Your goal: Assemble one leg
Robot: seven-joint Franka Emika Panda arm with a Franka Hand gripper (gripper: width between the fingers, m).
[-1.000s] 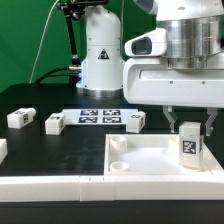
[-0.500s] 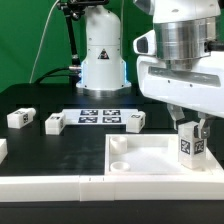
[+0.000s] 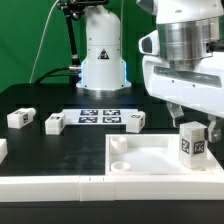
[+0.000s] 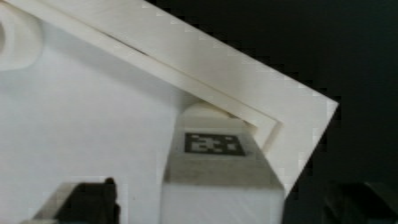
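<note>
A leg [image 3: 190,146], a small white block with a black-and-white tag, stands upright in the corner of the large white square piece [image 3: 140,158] at the exterior view's right. My gripper [image 3: 195,122] is above and around the leg's top. Its fingers are spread, with a gap to the block on at least one side. In the wrist view the leg [image 4: 217,150] sits between the two dark fingers [image 4: 93,200] of the gripper [image 4: 214,206], against the square piece's raised rim [image 4: 267,95]. Three more legs lie on the black table [image 3: 18,117], [image 3: 55,123], [image 3: 135,121].
The marker board [image 3: 98,117] lies behind the square piece. A long white rail [image 3: 45,186] runs along the front edge. The arm's white base [image 3: 100,55] stands at the back centre. Another white part shows at the left edge [image 3: 2,150].
The gripper has shifted to the exterior view's right and its fingers have spread away from the leg. The leg stays upright in the square piece's corner.
</note>
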